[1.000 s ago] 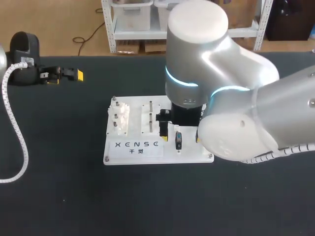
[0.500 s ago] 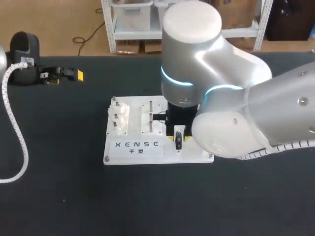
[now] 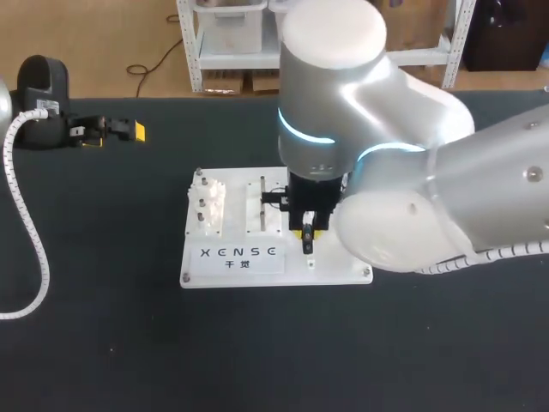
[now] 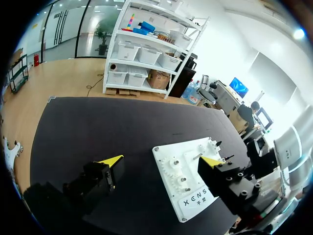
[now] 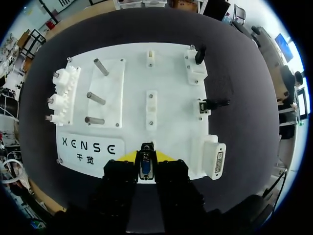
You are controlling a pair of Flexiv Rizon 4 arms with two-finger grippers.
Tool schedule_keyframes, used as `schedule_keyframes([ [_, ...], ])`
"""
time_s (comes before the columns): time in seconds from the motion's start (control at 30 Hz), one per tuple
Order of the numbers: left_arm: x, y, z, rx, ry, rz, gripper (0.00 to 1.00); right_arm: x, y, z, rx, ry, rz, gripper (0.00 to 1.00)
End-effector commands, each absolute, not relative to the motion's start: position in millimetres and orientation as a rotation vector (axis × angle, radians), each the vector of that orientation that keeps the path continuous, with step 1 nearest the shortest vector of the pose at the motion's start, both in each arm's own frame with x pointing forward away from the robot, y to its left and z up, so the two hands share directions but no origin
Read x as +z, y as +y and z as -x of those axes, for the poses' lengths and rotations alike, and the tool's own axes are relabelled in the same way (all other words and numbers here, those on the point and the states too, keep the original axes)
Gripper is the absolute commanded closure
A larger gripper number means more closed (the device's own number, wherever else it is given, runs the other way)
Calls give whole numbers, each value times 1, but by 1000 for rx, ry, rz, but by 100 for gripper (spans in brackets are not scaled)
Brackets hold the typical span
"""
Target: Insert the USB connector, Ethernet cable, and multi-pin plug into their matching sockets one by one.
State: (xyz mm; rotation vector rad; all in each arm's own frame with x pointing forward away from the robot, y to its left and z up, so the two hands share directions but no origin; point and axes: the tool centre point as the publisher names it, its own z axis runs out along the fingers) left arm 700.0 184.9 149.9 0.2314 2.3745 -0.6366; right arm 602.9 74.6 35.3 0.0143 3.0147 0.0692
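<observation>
The white socket board (image 3: pixel 249 266) lies mid-table. My right gripper (image 3: pixel 307 238) hangs over its front right part, and its yellow-tipped fingers (image 5: pixel 128 156) press from both sides on a small black multi-pin plug (image 5: pixel 145 165) with a blue insert, which stands upright on the board (image 5: pixel 171 122). Beside that gripper sits a white multi-pin socket block (image 5: pixel 215 162). Farther ahead, a black cable plug (image 5: pixel 211 103) lies in a small holder, and another black piece (image 5: pixel 199 53) sits in a white block. My left gripper (image 3: pixel 111 131) rests open far left at the table's back, its jaws empty.
White gears (image 5: pixel 61 94) and metal pegs (image 5: pixel 96 98) fill the board's left part. In the left wrist view the board (image 4: pixel 182 169) lies ahead of the wide-spread left gripper (image 4: pixel 161 160). A white ribbed cable (image 3: pixel 30 232) trails along the table's left side.
My right gripper shifted left over the board's front and shut around the multi-pin plug, which stood free beside it a second ago. The left arm has kept still.
</observation>
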Motion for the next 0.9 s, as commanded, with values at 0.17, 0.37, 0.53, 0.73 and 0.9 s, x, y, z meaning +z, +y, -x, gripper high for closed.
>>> schedule_keyframes([
  [0.17,150,185,-700,-637,2374,-231,0,66,60,-591,124,2928,-26,100],
  [0.37,150,185,-700,-637,2374,-231,0,83,42,-587,135,2891,-43,100],
  [0.53,150,185,-700,-637,2374,-231,0,91,24,-586,123,2870,-55,100],
  [0.73,150,185,-700,-637,2374,-231,0,94,7,-589,76,2852,-68,100],
  [0.9,150,185,-700,-637,2374,-231,0,88,-1,-593,42,2856,-70,100],
])
